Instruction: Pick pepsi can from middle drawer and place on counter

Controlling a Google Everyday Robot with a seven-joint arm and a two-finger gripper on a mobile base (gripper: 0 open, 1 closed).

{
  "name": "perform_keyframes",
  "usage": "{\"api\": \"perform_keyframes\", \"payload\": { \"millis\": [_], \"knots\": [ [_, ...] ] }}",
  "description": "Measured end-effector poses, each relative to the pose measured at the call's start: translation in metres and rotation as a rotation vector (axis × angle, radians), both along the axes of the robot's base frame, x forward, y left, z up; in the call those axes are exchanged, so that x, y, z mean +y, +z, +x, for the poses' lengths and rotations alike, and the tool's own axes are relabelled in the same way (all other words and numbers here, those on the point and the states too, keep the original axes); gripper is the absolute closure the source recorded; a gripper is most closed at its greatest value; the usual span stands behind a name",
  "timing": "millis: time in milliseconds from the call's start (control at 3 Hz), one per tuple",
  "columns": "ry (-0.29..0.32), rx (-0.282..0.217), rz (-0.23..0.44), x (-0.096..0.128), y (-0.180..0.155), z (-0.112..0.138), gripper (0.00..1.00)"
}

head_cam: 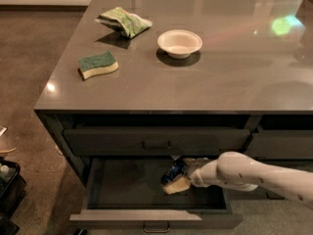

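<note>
The middle drawer (122, 219) is pulled open under the counter (234, 82). My gripper (176, 178) reaches into it from the right on a white arm (244, 173). It is shut on the blue pepsi can (172, 172), held tilted a little above the drawer floor near the drawer's middle. One cream fingertip (177, 185) shows below the can; the other is hidden behind it.
On the counter lie a green-and-yellow sponge (98, 65), a white bowl (179, 43) and a green crumpled bag (124, 22). The top drawer (156, 142) is closed just above the gripper. A dark bin (7, 187) stands on the floor at the left.
</note>
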State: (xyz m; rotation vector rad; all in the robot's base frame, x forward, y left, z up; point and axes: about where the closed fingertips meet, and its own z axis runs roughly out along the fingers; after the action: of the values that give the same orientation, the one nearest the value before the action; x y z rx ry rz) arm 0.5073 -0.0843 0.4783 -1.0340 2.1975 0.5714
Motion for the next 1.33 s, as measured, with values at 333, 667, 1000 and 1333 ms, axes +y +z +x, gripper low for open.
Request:
{"api": "perform_keyframes", "payload": {
  "millis": [333,667,1000,1333],
  "knots": [
    [0.001,0.09,0.013,-0.031,0.027,-0.031,1.0],
    [-0.025,0.165,0.036,-0.053,0.046,-0.06,1.0],
    [-0.071,0.138,0.1,-0.077,0.085,-0.078,1.0],
    [-0.058,0.127,0.104,-0.073,0.091,-0.074,1.0]
  ]
}}
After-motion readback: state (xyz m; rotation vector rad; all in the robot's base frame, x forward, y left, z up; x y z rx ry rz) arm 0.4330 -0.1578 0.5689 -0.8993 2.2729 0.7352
